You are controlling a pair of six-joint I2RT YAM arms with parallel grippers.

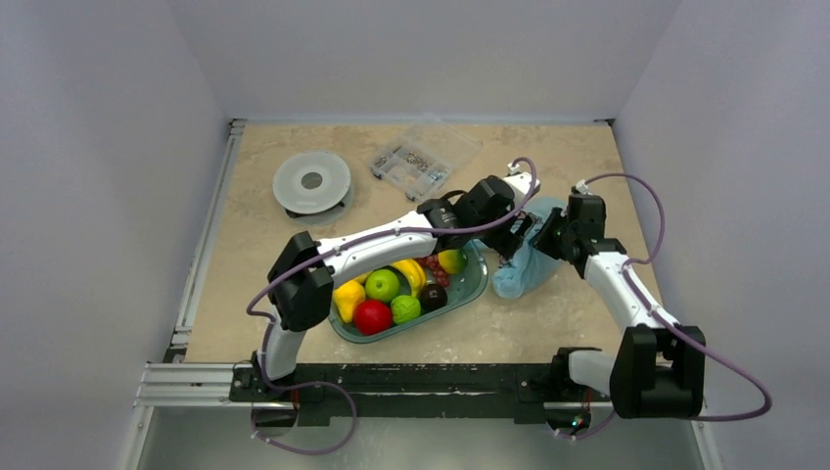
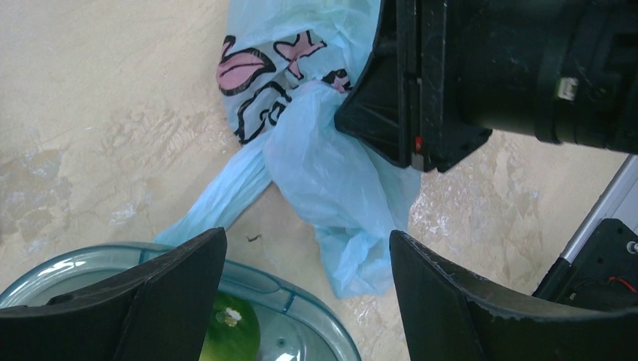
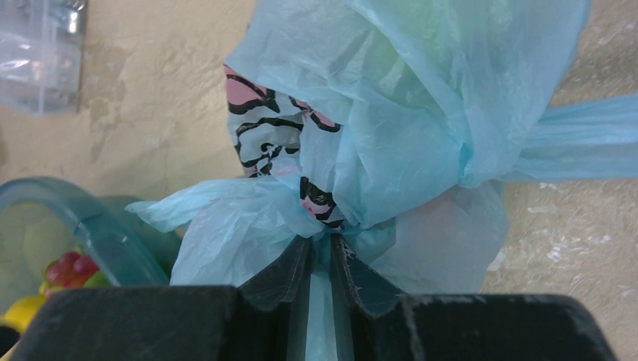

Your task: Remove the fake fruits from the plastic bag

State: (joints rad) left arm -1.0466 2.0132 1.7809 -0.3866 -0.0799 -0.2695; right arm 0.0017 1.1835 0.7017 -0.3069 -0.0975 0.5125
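Note:
The light-blue plastic bag (image 1: 522, 274) lies crumpled on the table, just right of the teal tray (image 1: 476, 284). My right gripper (image 3: 322, 242) is shut on a bunched fold of the plastic bag (image 3: 406, 113), below its pink-and-black print. My left gripper (image 2: 307, 239) hangs open over the tray's right end, and a loose flap of the plastic bag (image 2: 338, 188) lies between and beyond its fingers without touching them. In the tray, two fake fruits show: a green-yellow mango-like one (image 1: 451, 260) and a dark round one (image 1: 433, 297). The bag's contents are hidden.
The tray also holds a red apple (image 1: 372, 316), a light-green apple (image 1: 382, 285), a yellow pear (image 1: 347, 297), a banana and grapes. A clear parts box (image 1: 421, 157) and a round grey spool (image 1: 311, 182) stand at the back. My two grippers sit close together above the bag.

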